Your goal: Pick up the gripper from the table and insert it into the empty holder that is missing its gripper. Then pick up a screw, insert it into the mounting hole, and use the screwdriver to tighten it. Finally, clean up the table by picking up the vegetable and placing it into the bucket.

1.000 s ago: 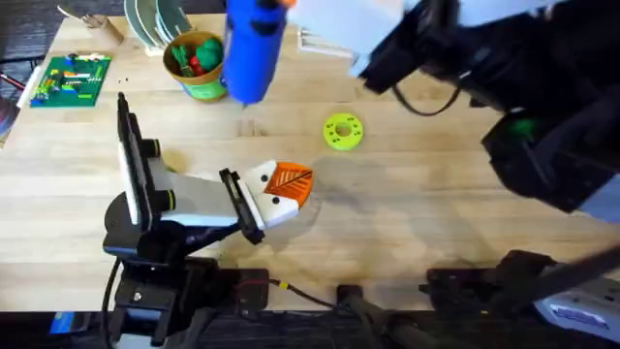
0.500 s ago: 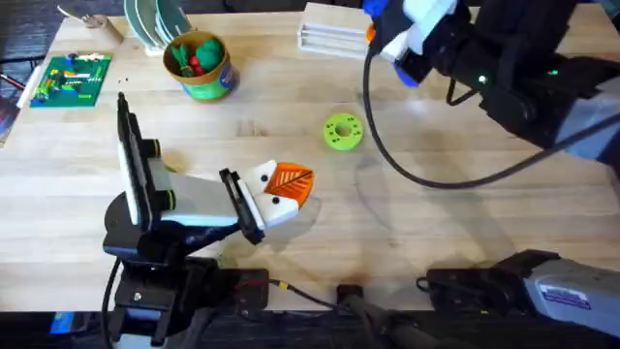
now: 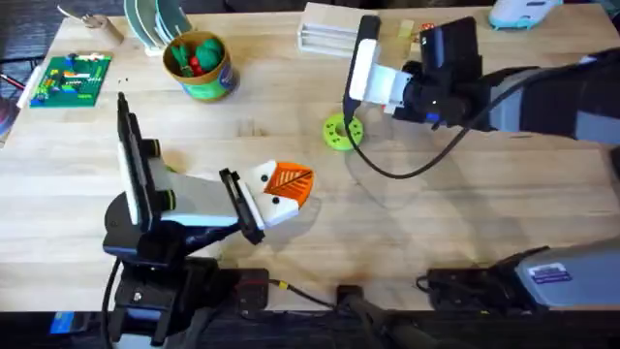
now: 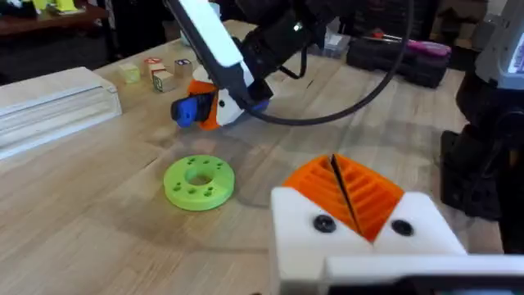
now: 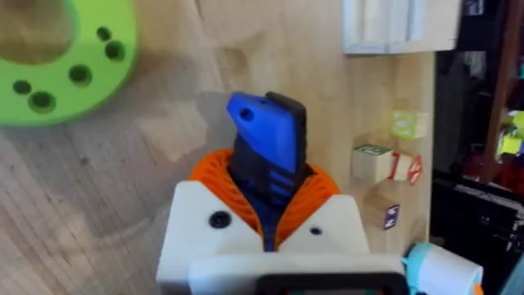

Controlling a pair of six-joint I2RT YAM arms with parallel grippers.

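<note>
- Right gripper (image 5: 266, 209) is clamping the blue screwdriver (image 5: 270, 147), lying low beside the green disc (image 3: 341, 131); handle pointing away from the wrist.
- Left gripper (image 3: 288, 187) is resting closed on the table (image 3: 436, 233).

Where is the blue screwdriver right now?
The screwdriver is clamped in the right end effector, low over the table beside the green disc.

The overhead camera looked down and forward over the wooden counter (image 3: 465, 233) from above both arm bases. The left wrist camera sat low, facing across the counter toward the right arm. The right wrist camera looked steeply down from close above the wood. All three views shared the green disc (image 3: 341, 131) (image 4: 199, 181) (image 5: 57, 61).
</note>
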